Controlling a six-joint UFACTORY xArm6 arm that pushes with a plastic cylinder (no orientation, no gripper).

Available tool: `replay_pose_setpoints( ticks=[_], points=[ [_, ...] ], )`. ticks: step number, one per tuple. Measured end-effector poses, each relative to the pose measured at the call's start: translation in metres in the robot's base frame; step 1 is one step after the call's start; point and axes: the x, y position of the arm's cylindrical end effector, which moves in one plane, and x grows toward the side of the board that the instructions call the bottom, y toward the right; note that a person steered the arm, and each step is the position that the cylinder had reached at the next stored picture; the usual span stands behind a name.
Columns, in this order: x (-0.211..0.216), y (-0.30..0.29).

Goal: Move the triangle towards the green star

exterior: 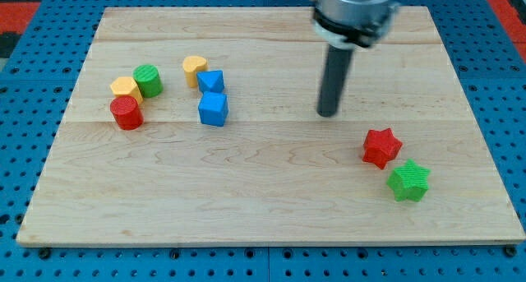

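Observation:
A blue triangle block [211, 81] lies left of the board's middle, just above a blue cube [213, 109]. The green star [408, 181] lies at the lower right, close to a red star [381, 146] up and to its left. My tip [328, 113] rests on the board near the middle, well right of the blue triangle and up-left of the red star. It touches no block.
A yellow heart-shaped block [194, 69] touches the triangle's upper left. At the left stand a green cylinder [149, 80], a yellow hexagon block [126, 88] and a red cylinder [126, 113] in a tight group. The wooden board [271, 216] lies on a blue pegboard surface.

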Motion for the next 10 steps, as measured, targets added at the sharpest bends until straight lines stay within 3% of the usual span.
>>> replay_pose_setpoints(
  ticks=[1,2,3,5,7,9,10],
  points=[
    [-0.059,-0.077],
    [-0.08,-0.142],
    [-0.068,-0.154],
    [0.001,-0.116],
    [0.043,-0.067],
    [0.061,-0.094],
    [0.083,-0.068]
  ],
)
